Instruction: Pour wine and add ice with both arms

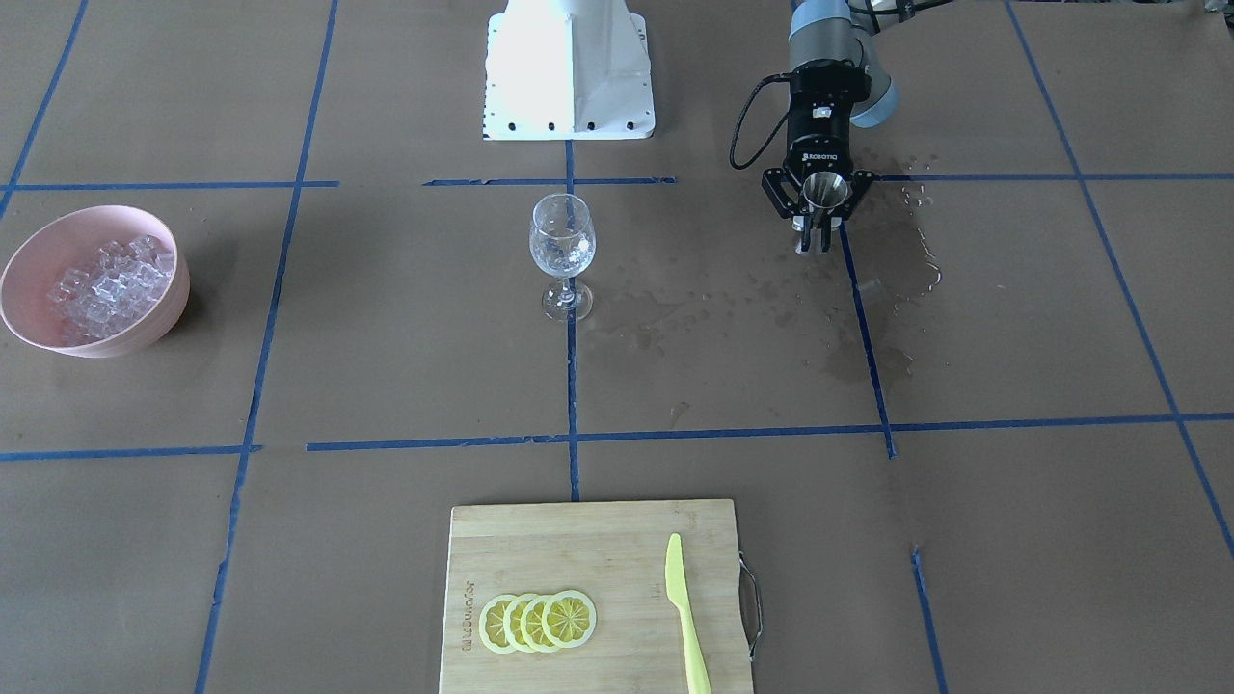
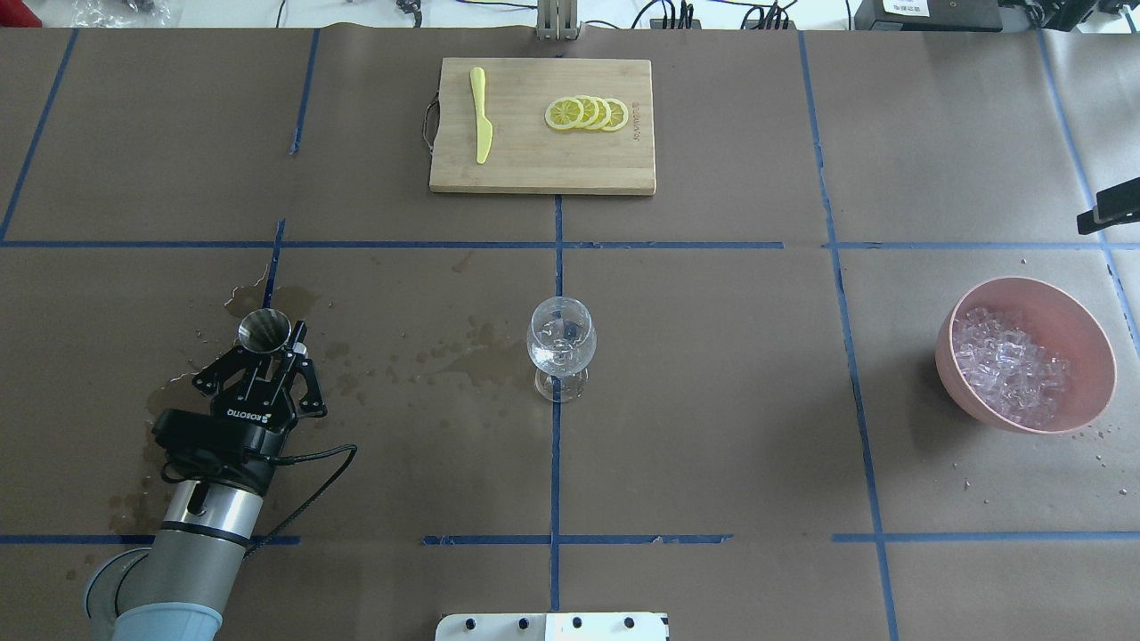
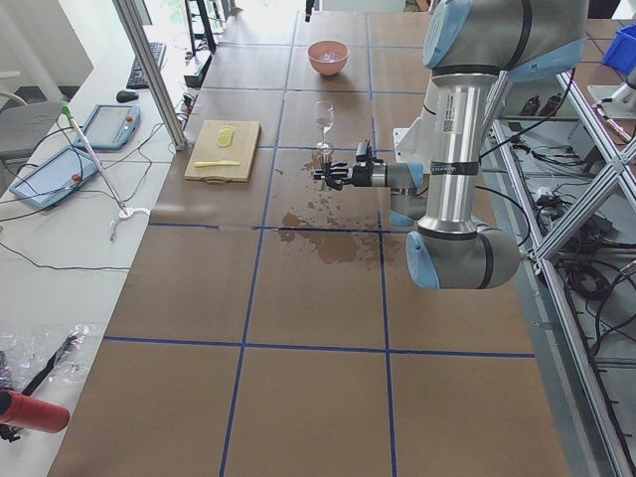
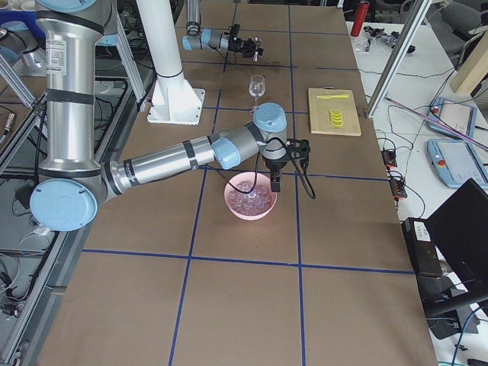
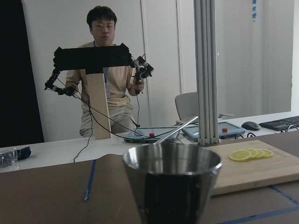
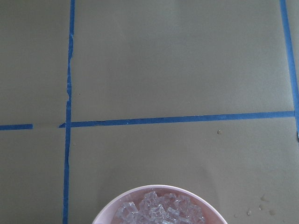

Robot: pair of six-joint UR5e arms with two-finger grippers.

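Note:
My left gripper [image 1: 815,226] is shut on a steel measuring cup [image 1: 826,190] and holds it upright, low over the table, at the left [image 2: 264,328]. The cup fills the lower middle of the left wrist view [image 5: 170,184]; its inside is hidden. A stemmed wine glass [image 1: 562,251] stands at the table's middle with a little clear wine [image 2: 559,349] in it. Ice cubes [image 1: 106,281] are heaped in a pink bowl [image 2: 1082,334] at the right. My right gripper [image 4: 274,179] hangs over the bowl's far rim; it is open.
Wet patches [image 2: 459,356] darken the brown paper between the cup and the glass. A wooden cutting board [image 2: 534,169] with lemon slices [image 2: 588,113] and a yellow knife [image 2: 481,116] lies at the far edge. The white pedestal [image 1: 569,72] stands at the robot's side.

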